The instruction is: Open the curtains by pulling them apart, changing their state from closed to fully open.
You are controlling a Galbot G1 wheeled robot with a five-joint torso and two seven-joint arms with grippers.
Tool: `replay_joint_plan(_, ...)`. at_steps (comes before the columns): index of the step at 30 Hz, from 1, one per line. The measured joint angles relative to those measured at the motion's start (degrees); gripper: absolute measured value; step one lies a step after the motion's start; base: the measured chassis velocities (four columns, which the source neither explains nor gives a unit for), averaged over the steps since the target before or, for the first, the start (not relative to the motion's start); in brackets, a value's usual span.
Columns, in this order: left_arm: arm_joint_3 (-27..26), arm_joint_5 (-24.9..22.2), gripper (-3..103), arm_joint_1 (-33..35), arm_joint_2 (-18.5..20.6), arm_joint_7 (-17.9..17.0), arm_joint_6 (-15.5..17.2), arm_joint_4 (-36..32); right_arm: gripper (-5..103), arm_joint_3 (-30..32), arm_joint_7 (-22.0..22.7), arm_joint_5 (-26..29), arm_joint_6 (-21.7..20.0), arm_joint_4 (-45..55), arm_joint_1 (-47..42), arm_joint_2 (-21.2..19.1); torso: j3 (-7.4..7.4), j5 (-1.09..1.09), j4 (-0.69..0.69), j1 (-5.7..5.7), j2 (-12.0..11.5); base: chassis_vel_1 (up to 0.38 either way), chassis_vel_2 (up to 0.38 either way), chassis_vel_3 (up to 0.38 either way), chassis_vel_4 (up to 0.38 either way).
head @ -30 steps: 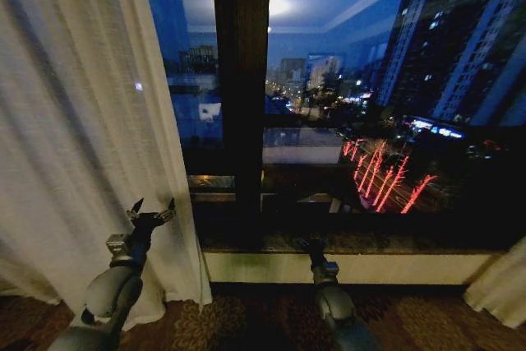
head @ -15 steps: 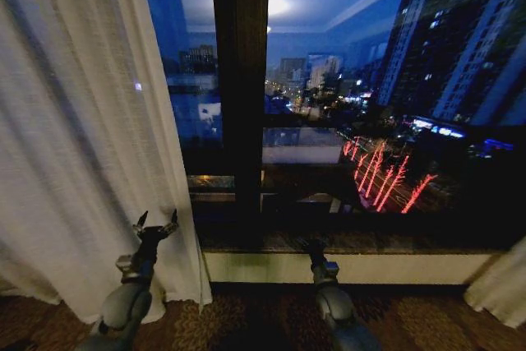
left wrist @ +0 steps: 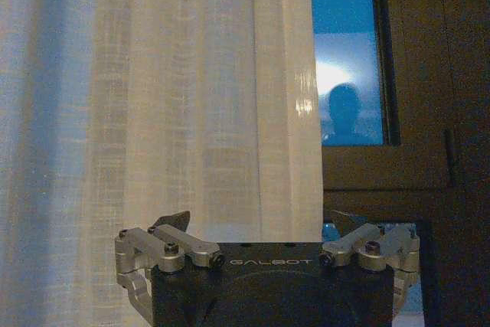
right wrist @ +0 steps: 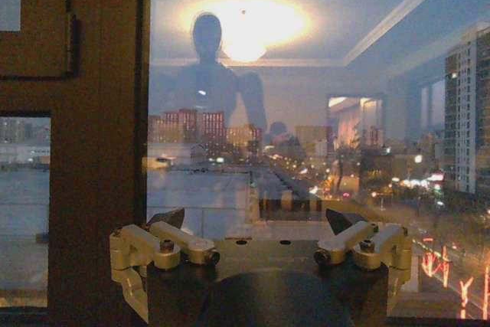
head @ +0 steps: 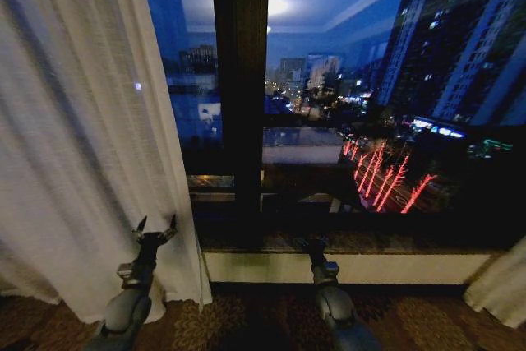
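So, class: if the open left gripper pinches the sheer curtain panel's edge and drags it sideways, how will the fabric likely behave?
The sheer curtain panel hangs in soft vertical pleats, so it is probably floppy and will bunch rather than slide stiffly. Its thin, translucent weave suggests it is light. The open left gripper might lose a shallow pinch on it.

Two sheer curtain panels hang at the window: one (head: 74, 137) left of the dark window post (head: 240, 96), one (head: 501, 285) far to its right (just a lower corner visible). Two claws: the left claw (head: 155, 228) before the left panel, the right claw (head: 313, 244) right of the post, both spread wide.
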Motion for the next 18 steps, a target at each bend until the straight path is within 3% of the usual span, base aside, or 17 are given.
replay_joint_plan(8,0.8,2.0,100,1.0,-2.1,-0.9,-1.4,3.9,100,0.0,0.0,0.0,0.0,0.0,0.0,0.0,0.0,-0.04,0.01,0.0,0.0,0.0,0.0,0.0,0.0)
replay_joint_plan(18,0.1,1.2,100,0.7,-1.4,-1.5,-1.4,0.8,100,0.0,0.0,0.0,0.0,0.0,0.0,0.0,0.0,-0.01,0.0,0.0,0.0,0.0,0.0,0.0,0.0)
